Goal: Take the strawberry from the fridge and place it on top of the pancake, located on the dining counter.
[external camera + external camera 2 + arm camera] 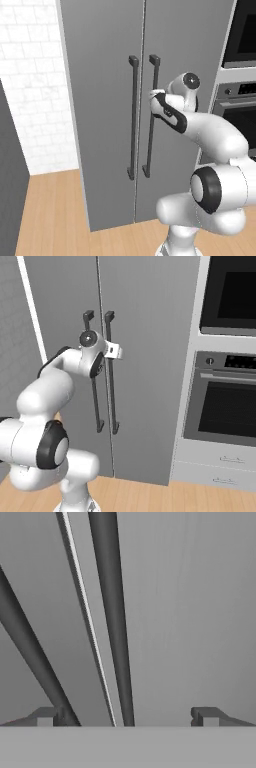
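While the fridge [105, 100] stands closed, the hand [125, 716] is held spread at its door. Its right handle [114, 622] is seen between the fingertips [202, 716], ungripped.

Both doors of the fridge [105, 125] stand shut, so its inside is hidden. Its top is cut off by the upper edge of both base views. In the left base view the arm's wrist covers part of the right door handle [151, 120] and hides the tips of the claw [154, 97], so whether the jaws touch the bar cannot be told there. In the hand view both handles run out of the picture at one end and behind the hand at the other. The wall ovens [225, 393] are cropped by the right edge.
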You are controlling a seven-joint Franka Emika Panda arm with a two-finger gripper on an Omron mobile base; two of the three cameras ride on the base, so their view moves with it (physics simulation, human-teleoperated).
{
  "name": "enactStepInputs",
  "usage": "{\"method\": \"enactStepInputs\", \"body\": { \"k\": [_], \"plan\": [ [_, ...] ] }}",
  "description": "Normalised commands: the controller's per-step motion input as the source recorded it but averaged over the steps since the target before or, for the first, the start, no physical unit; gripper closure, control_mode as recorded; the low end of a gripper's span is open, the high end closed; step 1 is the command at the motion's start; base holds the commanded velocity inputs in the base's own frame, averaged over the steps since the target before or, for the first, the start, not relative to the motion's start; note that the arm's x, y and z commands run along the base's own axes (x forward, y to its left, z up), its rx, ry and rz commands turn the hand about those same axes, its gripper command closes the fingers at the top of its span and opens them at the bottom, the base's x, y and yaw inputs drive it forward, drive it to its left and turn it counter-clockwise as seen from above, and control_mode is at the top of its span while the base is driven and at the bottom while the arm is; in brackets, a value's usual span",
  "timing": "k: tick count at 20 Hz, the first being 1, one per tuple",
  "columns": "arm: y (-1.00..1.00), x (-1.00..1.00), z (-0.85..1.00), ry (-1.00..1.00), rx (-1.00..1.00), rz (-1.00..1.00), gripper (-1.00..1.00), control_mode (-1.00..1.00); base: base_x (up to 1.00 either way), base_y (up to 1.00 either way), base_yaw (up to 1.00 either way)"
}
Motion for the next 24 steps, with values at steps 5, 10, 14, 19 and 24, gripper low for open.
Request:
{"method": "enactStepInputs", "body": {
  "k": [5, 10, 14, 19, 24],
  "plan": [
    [0.00, 0.59, 0.00, 0.00, -0.01, 0.00, -1.00, -1.00, 0.00, 0.00, 0.00],
    [0.00, 0.71, 0.00, -0.01, 0.00, 0.00, -1.00, -1.00, 0.00, 0.00, 0.00],
    [0.00, 0.66, 0.00, 0.00, 0.00, 0.00, -1.00, -1.00, 0.00, 0.00, 0.00],
    [0.00, 0.70, 0.00, -0.04, 0.00, 0.00, -1.00, -1.00, 0.00, 0.00, 0.00],
    [0.00, 0.66, 0.00, -0.12, 0.00, 0.00, -1.00, -1.00, 0.00, 0.00, 0.00]
  ]
}}
